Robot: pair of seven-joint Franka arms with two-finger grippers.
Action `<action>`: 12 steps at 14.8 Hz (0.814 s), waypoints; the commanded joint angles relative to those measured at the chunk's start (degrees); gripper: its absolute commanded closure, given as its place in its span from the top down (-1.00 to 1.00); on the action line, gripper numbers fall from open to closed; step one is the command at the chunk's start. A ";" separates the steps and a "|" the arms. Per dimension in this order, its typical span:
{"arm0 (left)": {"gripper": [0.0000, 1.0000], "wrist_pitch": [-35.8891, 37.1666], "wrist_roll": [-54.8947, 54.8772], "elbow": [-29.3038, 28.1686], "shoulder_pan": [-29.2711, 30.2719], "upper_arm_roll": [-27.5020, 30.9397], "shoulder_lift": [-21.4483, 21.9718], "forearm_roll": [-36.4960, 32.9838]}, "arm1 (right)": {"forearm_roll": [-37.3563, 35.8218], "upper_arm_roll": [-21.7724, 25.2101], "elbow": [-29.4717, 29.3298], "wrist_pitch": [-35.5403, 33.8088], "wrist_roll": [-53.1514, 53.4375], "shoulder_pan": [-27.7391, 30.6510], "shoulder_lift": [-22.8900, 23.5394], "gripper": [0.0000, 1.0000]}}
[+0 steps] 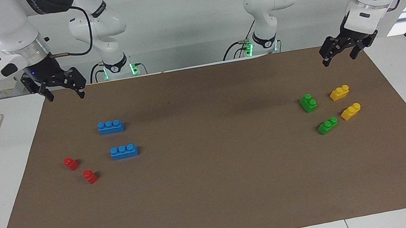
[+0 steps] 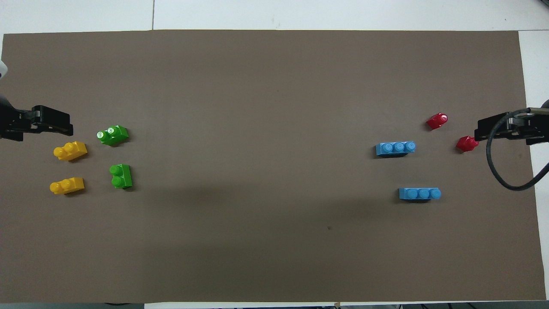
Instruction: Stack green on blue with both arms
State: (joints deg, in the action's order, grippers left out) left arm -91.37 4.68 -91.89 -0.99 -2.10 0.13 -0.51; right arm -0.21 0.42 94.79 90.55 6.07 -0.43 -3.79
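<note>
Hovering left gripper (image 1: 337,56) open, empty | right gripper (image 1: 64,91) open, empty | overhead crops both arms | green bricks (image 1: 308,103) unstacked

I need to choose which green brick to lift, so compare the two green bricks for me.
The green brick nearer the robots has its stud row running toward and away from the robots; the green brick farther from the robots lies roughly along the table's length, slightly angled. The nearer one sits beside the nearer yellow brick, the farther one beside the farther yellow brick. Both are two-stud, upright on the brown mat, ungripped.
</note>
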 commanded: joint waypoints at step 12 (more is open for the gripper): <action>1.00 -1.53 0.07 -1.36 -0.16 0.17 1.54 -0.28 | -0.59 -0.07 1.36 -0.81 -0.71 0.43 -1.39 1.00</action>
State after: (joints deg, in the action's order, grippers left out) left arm -91.63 4.69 -91.93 -1.01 -2.13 0.15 -0.51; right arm -0.21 0.46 94.88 90.36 6.07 -0.39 -3.84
